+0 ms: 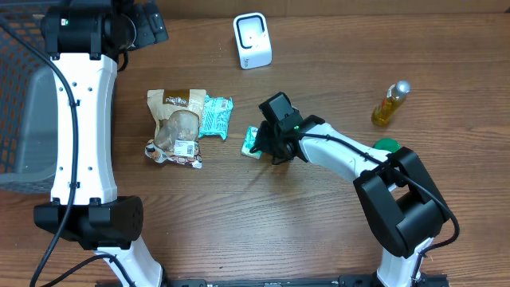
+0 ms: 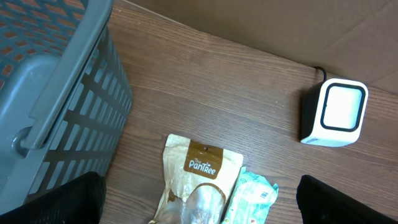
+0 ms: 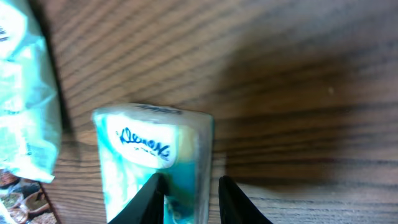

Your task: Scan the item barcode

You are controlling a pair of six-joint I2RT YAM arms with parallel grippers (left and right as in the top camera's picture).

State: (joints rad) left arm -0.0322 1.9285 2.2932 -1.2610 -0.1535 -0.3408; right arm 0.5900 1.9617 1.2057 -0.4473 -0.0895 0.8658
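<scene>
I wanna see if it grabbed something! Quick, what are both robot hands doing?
Left gripper: open, holding nothing.
Right gripper: jaws on either side of one edge of the tissue pack; cannot tell if it is gripped yet.

Pouch brand: "PanTree", in white script on the brown band at the top of the cream pouch (image 2: 202,167); the small word above it looks like "The".
Pouch sticker: a white label (image 1: 186,147) low on the same pouch in the overhead view carries dark print, too small to read.
Tissue pack brand: "Kleenex", in blue script on a white oval patch on the teal-and-white tissue pack (image 3: 152,155), seen in the right wrist view.
Teal packet: the teal packet (image 2: 252,196) beside the pouch has fine print and a small white patch, none of it legible.
</scene>
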